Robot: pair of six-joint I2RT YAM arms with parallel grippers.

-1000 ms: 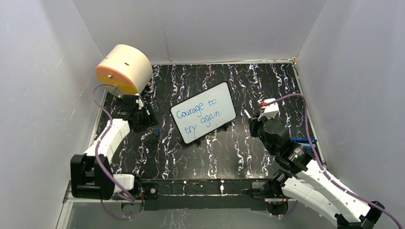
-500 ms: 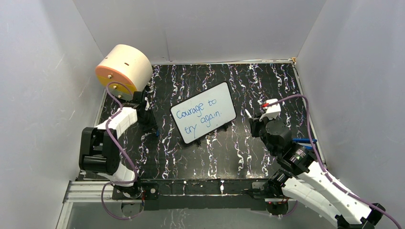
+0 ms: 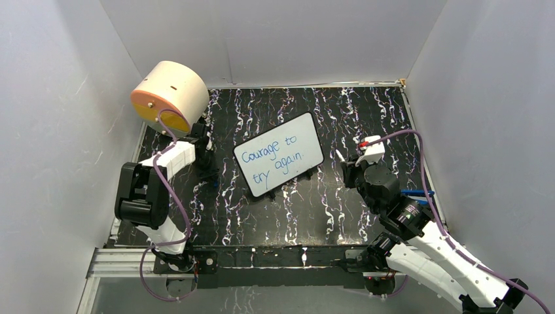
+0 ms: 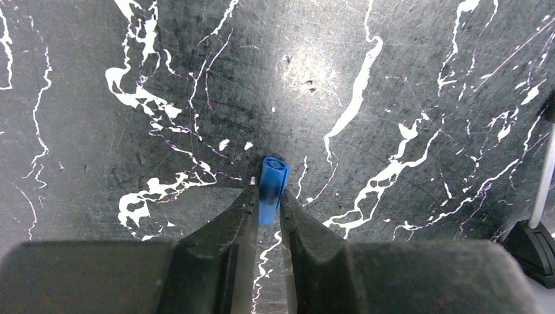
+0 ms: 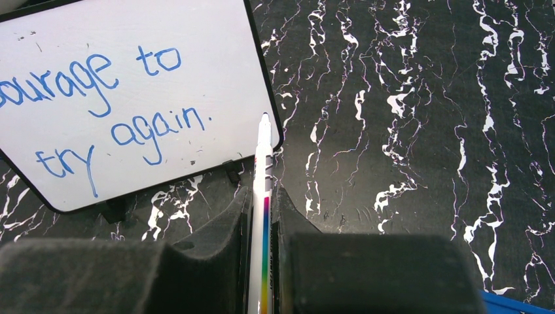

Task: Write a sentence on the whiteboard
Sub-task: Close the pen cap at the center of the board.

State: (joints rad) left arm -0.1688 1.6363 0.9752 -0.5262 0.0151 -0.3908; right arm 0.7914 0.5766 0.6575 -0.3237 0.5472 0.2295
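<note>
White walls (image 3: 294, 39) enclose a black, white-veined tabletop (image 3: 373, 118). Mid-table sits the small black-rimmed glossy whiteboard (image 3: 306, 133) bearing the blue handwritten sentence (image 3: 269, 159) "Courage to try again." The left gripper (image 4: 268, 193) pinches a small blue cap (image 4: 273, 171); the right gripper (image 5: 263, 193) clamps a white marker pen (image 5: 264, 140).

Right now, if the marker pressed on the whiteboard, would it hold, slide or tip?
The whiteboard stands propped on small black feet, so a push high up would probably tip it. It looks thin and light, so it may skid on the glossy tabletop. Its rigid-looking face likely won't flex.
</note>
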